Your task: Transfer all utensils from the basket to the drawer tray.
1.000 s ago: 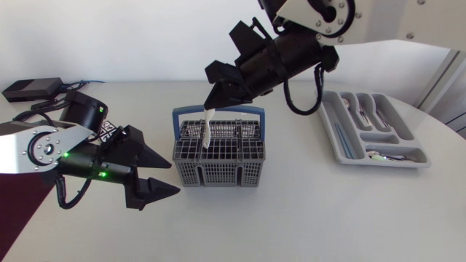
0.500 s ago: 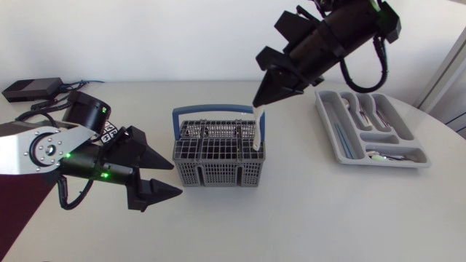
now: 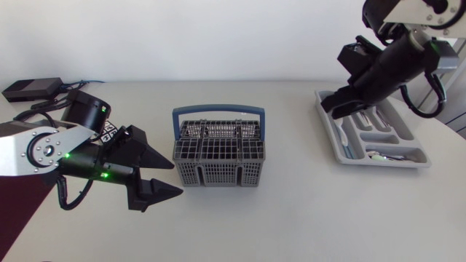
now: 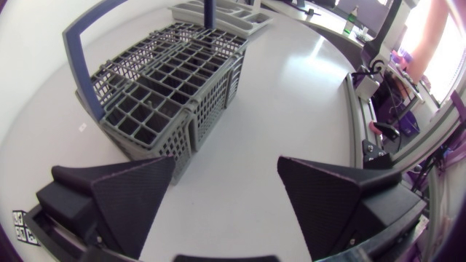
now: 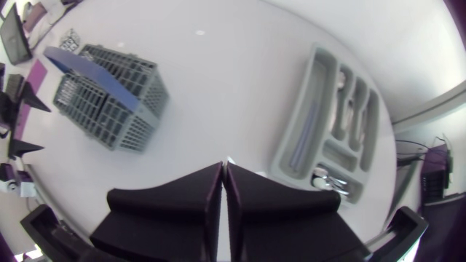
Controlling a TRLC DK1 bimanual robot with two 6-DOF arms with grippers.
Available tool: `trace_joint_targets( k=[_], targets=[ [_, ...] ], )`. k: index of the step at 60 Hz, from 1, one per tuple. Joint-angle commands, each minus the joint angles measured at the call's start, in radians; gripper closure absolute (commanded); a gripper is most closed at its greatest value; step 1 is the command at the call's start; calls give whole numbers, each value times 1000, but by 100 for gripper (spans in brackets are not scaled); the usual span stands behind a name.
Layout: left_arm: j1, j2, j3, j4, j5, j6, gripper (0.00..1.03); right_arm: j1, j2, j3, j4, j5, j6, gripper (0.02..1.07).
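Head view, upper right: my right gripper [image 3: 333, 108], clenched on a white utensil [image 5: 229, 159], hovers over the drawer tray [image 3: 409, 157]; placing step, so next I lower and release.

The left arm lies low over the surface, its hand [image 3: 175, 177] spread wide open. The right arm angles downward, its hand [image 3: 330, 109] pinched on a white utensil [image 5: 229, 159].

A flat black box [image 3: 29, 89] and loose cables [image 3: 45, 106] at the table's [image 3: 291, 218] far left corner
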Motion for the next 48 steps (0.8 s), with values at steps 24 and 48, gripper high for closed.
trace_joint_targets(
  k=[24, 48],
  targets=[
    [-4, -22, 2, -8, -3, -14, 5, -312, 43, -306, 459, 279, -216, 101],
    [-12, -39, 10, -25, -10, -22, 5, -475, 298, -288, 686, 348, -236, 101]
  ],
)
